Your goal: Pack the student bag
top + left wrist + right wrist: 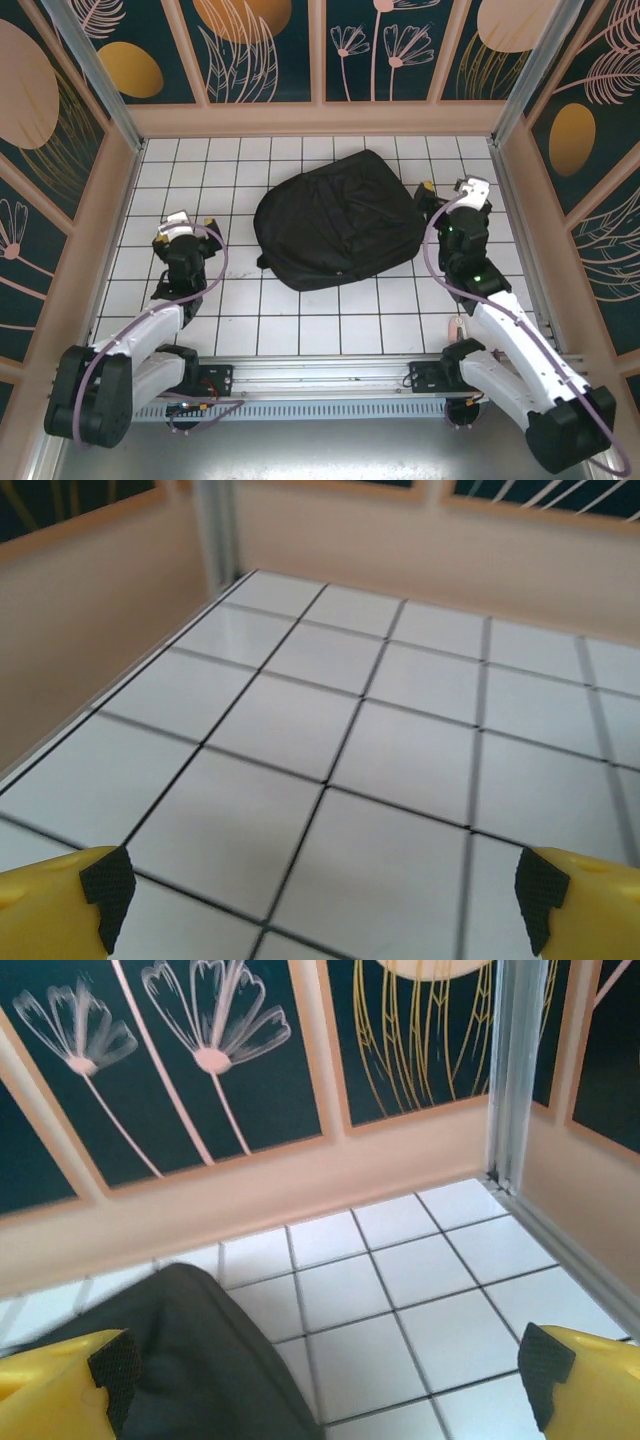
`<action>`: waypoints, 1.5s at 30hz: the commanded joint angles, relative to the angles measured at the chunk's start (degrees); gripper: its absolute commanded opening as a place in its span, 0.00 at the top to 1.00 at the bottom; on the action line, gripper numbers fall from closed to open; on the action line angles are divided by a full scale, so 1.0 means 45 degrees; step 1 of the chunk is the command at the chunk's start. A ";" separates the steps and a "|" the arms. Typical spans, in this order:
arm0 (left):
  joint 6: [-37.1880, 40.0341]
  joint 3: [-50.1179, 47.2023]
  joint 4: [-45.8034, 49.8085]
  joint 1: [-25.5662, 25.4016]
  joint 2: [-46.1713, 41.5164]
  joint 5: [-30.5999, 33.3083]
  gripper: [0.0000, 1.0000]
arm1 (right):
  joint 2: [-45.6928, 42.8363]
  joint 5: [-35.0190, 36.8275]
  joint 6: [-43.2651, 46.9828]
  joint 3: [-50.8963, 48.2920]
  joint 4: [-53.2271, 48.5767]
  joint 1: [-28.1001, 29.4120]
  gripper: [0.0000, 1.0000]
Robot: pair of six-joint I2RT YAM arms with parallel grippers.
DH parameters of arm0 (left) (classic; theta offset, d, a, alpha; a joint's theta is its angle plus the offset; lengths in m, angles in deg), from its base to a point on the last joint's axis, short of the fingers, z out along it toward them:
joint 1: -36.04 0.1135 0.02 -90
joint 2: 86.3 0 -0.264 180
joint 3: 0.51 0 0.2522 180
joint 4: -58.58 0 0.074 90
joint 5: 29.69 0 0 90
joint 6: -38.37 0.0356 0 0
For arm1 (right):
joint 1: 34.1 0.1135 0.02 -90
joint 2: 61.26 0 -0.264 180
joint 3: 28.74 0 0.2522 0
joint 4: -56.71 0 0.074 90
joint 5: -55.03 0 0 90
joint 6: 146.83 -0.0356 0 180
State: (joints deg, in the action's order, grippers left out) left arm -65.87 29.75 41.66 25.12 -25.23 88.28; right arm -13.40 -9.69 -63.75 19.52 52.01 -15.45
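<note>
Yellow-fingered left gripper [325, 900] and right gripper [330, 1375] both gape wide, holding nothing. Between the 2 arms, the student bag [340, 220], a large black soft fabric backpack, lies flat on the white gridded table [300, 320]. Likely approach stage; next, 1 gripper must reach its zipper.

**Left wrist check: jaws wide**

I see my left gripper [320, 905] spread wide, its 2 yellow fingers [50, 905] in the bottom corners, each tipped with a black pad [108, 885]. Between them lies the white tiled table [400, 780] with dark grid lines. A peach wall [90, 610] bounds it, with a metal post [215, 530] in the corner.
</note>
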 commanded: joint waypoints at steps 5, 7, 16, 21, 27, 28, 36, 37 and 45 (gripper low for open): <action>0.0220 -0.0708 -0.4484 0.1048 0.2023 -0.0484 0.01 | -0.0085 -0.3994 0.0870 -0.4108 0.5671 -0.4265 0.01; 0.0550 -0.0891 -0.5646 0.1098 0.2508 -0.1081 0.01 | 0.0325 -0.4073 0.0740 -0.4908 0.6453 -0.4939 0.01; 0.2505 -0.1834 -1.2022 0.1430 0.5941 -0.2393 0.01 | 0.4226 -0.4749 -0.1473 -0.6998 1.2515 -0.5970 0.01; 0.2274 -0.0657 -0.9425 0.2022 0.5820 -0.3859 0.01 | 0.6116 -0.7355 -0.0464 -0.5643 1.2692 -0.6129 0.01; 0.2205 -0.0627 -0.9362 0.2197 0.5840 -0.4143 0.01 | 0.9382 -0.6771 0.0364 -0.6716 1.8410 -0.5612 0.01; 0.2198 -0.0599 -0.9352 0.2192 0.5855 -0.4145 0.01 | 0.9003 -0.6619 0.0397 -0.6426 1.7198 -0.5580 0.01; 0.2148 -0.0551 -0.9256 0.2271 0.5877 -0.4281 0.01 | 0.8926 -0.4270 0.0932 -0.4896 1.4170 -0.4436 0.01; 0.2150 -0.0540 -0.9257 0.2270 0.5861 -0.4285 0.01 | 0.8956 -0.4243 0.0951 -0.4926 1.4264 -0.4395 0.01; 0.2174 -0.0707 -0.9434 0.2270 0.5775 -0.4281 0.01 | 0.8955 -0.4191 0.0990 -0.4913 1.4242 -0.4358 0.01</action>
State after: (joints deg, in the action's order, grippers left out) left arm -55.92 26.45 0.55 34.98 1.09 69.70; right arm 26.79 -29.80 -60.10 -2.95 115.55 -35.49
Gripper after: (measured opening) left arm 0.988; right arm 0.988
